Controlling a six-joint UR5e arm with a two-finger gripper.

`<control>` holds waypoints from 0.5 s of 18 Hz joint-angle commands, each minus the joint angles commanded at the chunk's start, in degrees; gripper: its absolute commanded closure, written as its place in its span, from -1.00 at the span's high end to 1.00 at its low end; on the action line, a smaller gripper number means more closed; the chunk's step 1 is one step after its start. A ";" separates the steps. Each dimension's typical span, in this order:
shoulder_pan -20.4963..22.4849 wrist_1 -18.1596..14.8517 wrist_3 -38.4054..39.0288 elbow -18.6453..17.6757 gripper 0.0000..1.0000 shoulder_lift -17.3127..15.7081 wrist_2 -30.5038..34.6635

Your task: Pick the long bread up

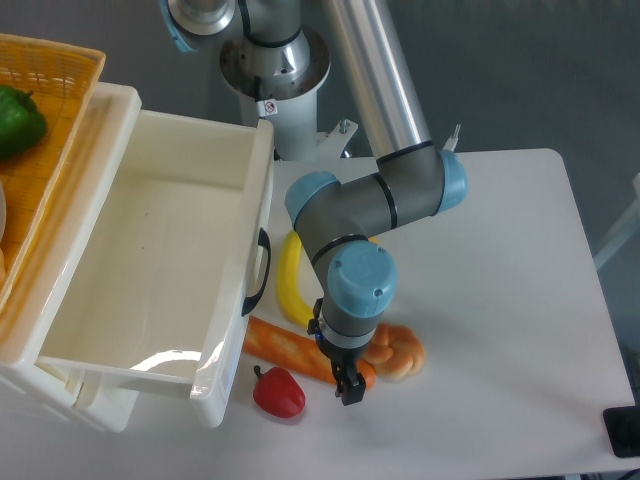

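Note:
The long bread (285, 345) is a glossy orange-brown loaf lying on the white table, running from the bin's corner toward the lower right. My gripper (349, 384) points down over the loaf's right end. One dark finger (351, 392) shows at the loaf's near side; the other is hidden under the wrist. The loaf rests on the table. I cannot tell whether the jaws are pressed on it.
A knotted bun (400, 352) lies right beside the gripper. A yellow banana (289, 282) curves just behind the loaf. A red pepper (279, 392) sits in front of it. A large white bin (150, 270) stands at the left, with an orange basket (50, 70) to its left.

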State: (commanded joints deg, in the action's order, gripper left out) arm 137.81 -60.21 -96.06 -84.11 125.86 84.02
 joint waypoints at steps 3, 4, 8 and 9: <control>-0.17 0.00 0.09 -0.88 1.00 -0.09 0.00; -0.52 0.09 0.00 -1.49 1.00 -0.17 0.00; -0.53 0.26 0.00 -1.85 1.00 -0.26 0.00; -0.53 0.26 0.00 -1.85 1.00 -0.18 0.00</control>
State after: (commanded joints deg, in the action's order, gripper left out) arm 137.29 -59.94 -96.06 -85.96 125.68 84.02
